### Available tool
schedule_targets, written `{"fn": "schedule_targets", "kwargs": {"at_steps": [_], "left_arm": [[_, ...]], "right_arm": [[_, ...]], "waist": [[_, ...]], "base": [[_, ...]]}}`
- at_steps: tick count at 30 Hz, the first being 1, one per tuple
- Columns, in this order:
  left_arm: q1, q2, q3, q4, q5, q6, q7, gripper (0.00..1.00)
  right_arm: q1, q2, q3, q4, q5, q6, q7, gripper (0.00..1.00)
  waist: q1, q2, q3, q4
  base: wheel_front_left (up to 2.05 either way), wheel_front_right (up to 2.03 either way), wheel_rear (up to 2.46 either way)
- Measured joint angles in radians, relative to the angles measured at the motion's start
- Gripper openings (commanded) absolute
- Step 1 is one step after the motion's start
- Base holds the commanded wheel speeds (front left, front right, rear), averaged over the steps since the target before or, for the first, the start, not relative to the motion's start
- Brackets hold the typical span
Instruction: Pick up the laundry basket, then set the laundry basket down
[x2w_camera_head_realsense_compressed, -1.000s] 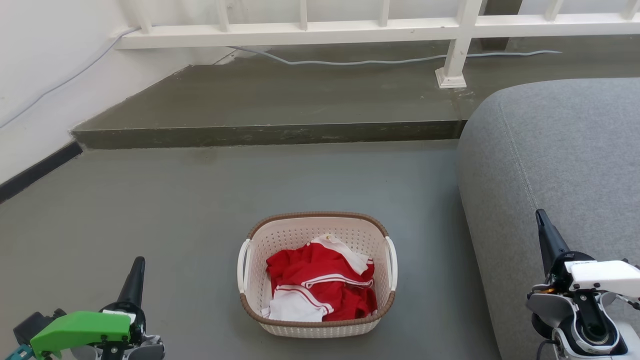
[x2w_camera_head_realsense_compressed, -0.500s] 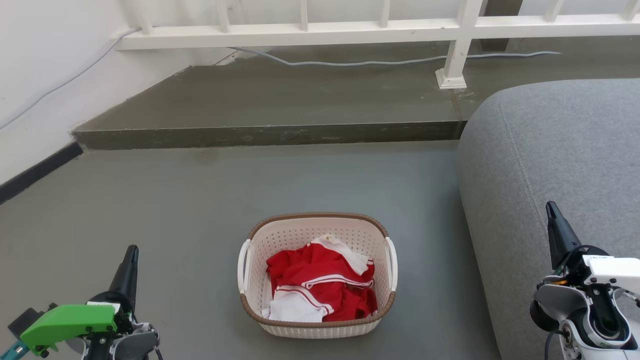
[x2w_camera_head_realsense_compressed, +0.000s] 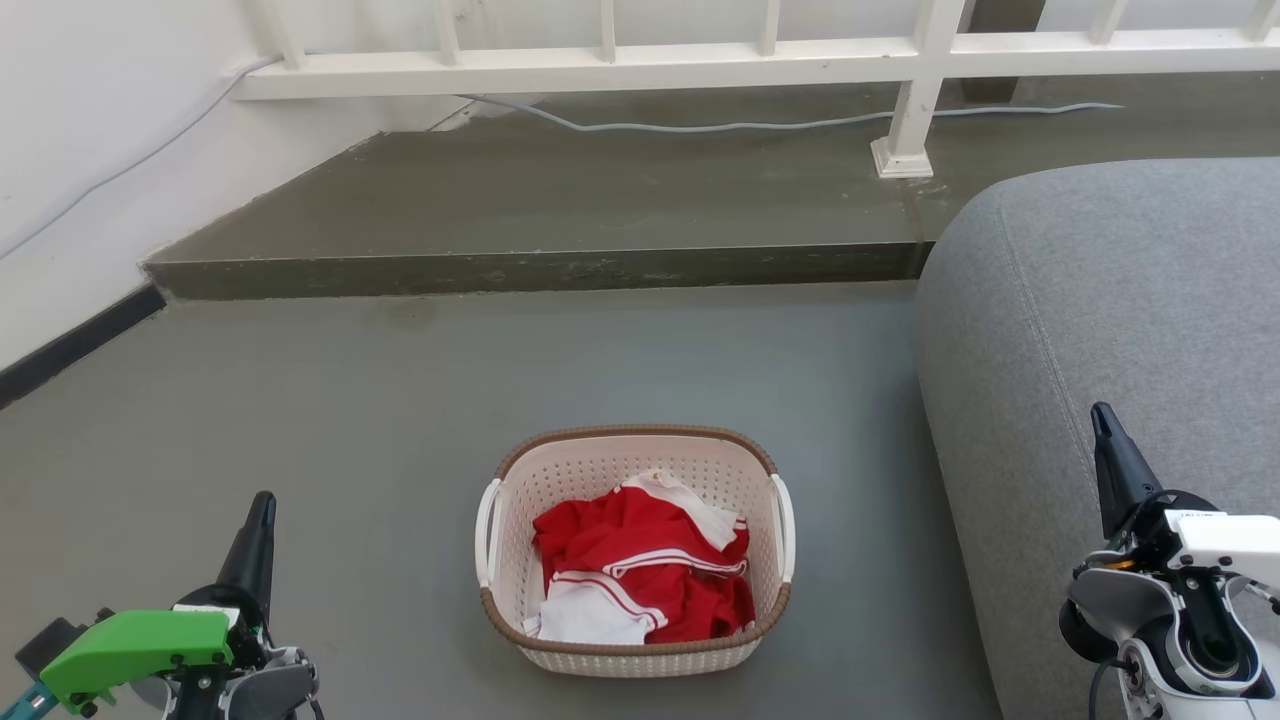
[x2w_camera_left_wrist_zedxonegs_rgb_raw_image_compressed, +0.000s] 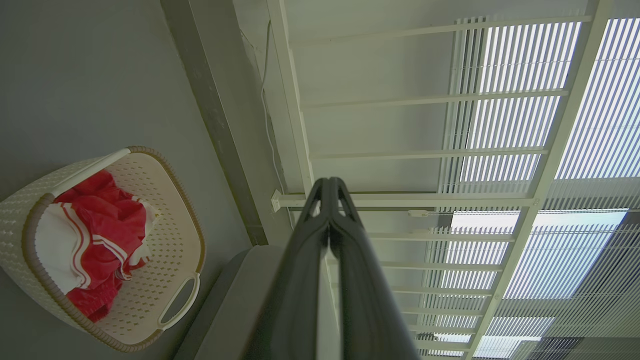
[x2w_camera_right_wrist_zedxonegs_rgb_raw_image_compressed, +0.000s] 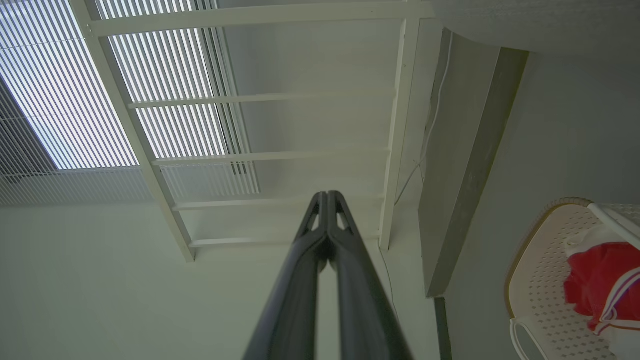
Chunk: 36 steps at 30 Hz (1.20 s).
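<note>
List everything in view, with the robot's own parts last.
laundry basket: one, cream-white with a brown rim, on the floor at centre
clothes: one heap, red and white, inside the laundry basket
sofa: one, grey, right of the laundry basket
step: one, dark grey, beyond the laundry basket
railing: one, white, on the step
cable: one, pale grey, along the step under the railing
floor: one, grey, underfoot
left gripper: one, dark, shut, lower left
right gripper: one, dark, shut, lower right, before the sofa
</note>
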<state>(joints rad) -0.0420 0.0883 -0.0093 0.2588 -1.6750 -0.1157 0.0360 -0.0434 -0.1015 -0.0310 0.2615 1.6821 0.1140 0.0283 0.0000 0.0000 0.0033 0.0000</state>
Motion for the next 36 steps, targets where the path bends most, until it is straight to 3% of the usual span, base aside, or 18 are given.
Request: {"fn": "schedule_targets", "kwargs": {"at_steps": [36], "left_arm": [[-0.001,0.0,0.003,0.016,0.0,-0.004,0.004,0.0]], "right_arm": [[-0.01,0.0,-0.003,0.01,0.0,0.0,0.001,0.0]], "waist": [[0.0,0.0,-0.001,0.0]], "base": [[0.0,0.0,0.0]]}}
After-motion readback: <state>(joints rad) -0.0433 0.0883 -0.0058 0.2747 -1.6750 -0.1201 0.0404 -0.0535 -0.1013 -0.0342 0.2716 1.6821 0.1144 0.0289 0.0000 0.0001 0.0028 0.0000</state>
